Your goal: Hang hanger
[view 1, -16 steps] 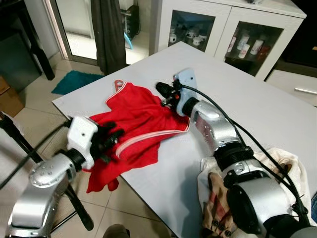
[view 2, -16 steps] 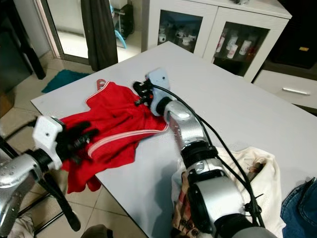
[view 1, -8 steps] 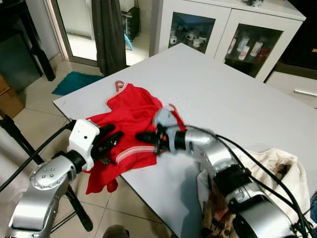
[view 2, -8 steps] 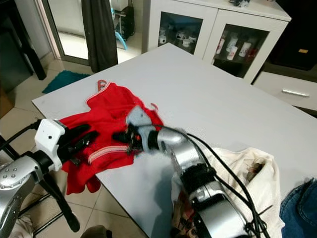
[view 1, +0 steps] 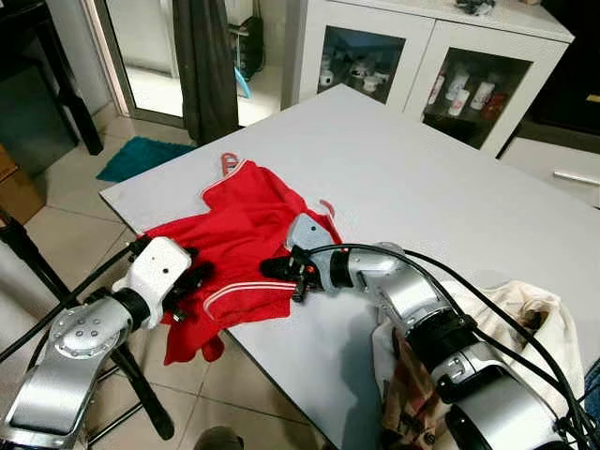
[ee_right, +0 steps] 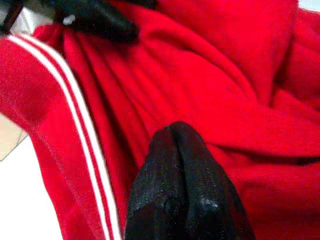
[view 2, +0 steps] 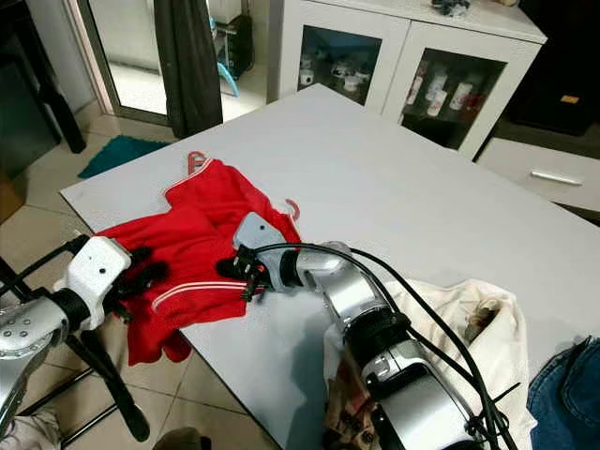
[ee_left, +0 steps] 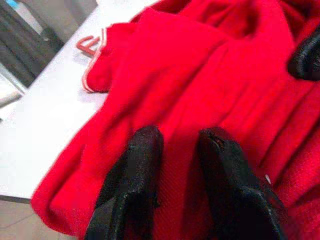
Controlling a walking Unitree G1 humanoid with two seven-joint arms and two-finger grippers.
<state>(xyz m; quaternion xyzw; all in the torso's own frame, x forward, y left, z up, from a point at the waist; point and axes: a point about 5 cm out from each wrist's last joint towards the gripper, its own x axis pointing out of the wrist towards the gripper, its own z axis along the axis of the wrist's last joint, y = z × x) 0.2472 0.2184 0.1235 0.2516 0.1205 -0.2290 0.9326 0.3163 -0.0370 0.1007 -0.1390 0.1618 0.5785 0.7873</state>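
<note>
White tiles, a dark curtain and a white glass-door cabinet (view 1: 412, 66) stand behind the grey table (view 1: 450, 197) in the left eye view, where one red garment (view 1: 244, 244) lies crumpled at the near corner, with part of it hanging over the edge at about 7 o'clock. One red hanger (view 1: 226, 162) is inside the garment: a hook sticks out at 11 o'clock of the cloth, and a second small red curve (view 1: 325, 205) shows at 2 o'clock, perhaps its other end, I cannot tell. The left gripper (view 1: 187, 281) rests on the hanging side of the cloth at 8 o'clock, and the right gripper (view 1: 277, 268) presses on the cloth beside the white-striped hem at 5 o'clock. One pale cloth heap (view 1: 525, 319) lies at the table's 4 o'clock. The right eye view gives the same layout: one garment, two grippers, two red curves. In the left wrist view the two black fingers (ee_left: 132, 185) stand slightly apart with red cloth under and between them, not clearly pinched. In the right wrist view the fingertips (ee_right: 182, 165) are pressed together on top of a fold; whether any cloth is caught between them I cannot tell. To do this step well, I think the grippers should find the hanger itself, at the hook or the shoulder, not only loose cloth, then lift slowly so the garment does not slide off.
</note>
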